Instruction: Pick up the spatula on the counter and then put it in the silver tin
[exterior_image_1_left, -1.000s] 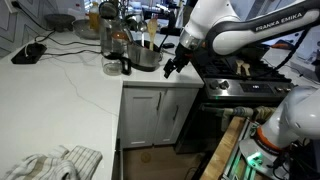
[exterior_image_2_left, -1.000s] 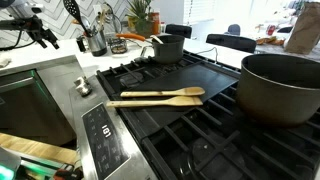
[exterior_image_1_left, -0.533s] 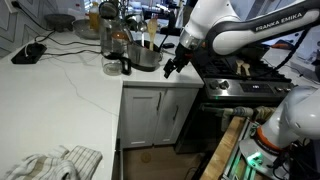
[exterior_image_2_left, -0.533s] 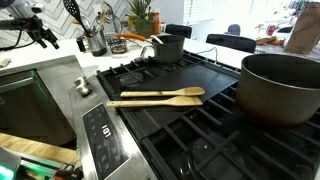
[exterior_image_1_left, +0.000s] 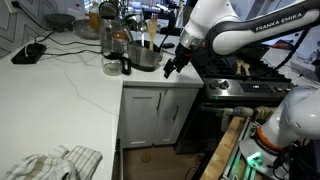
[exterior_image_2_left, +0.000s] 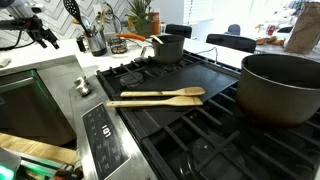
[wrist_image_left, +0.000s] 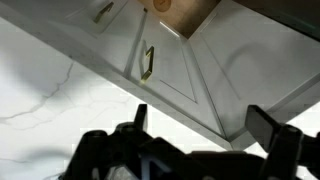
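Since the spatula (exterior_image_1_left: 150, 36) looks to be standing in the tin (exterior_image_1_left: 146, 58), upper middle of the frame, I'd lift the gripper (exterior_image_1_left: 169, 69) (jaws spread, nothing between them) straight up, clear of the rim.

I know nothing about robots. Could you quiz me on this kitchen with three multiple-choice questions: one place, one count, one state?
1. The silver tin stands: A on the white counter; B on the stove; C on the floor.
2. Wooden utensils on the black griddle: A one; B two; C four.
3. The gripper is: A open; B shut on a cloth; C shut on a cup.
Answers: A, it sits by the glass jar; B, two lie side by side; A, the wrist view shows its fingers apart, holding nothing.
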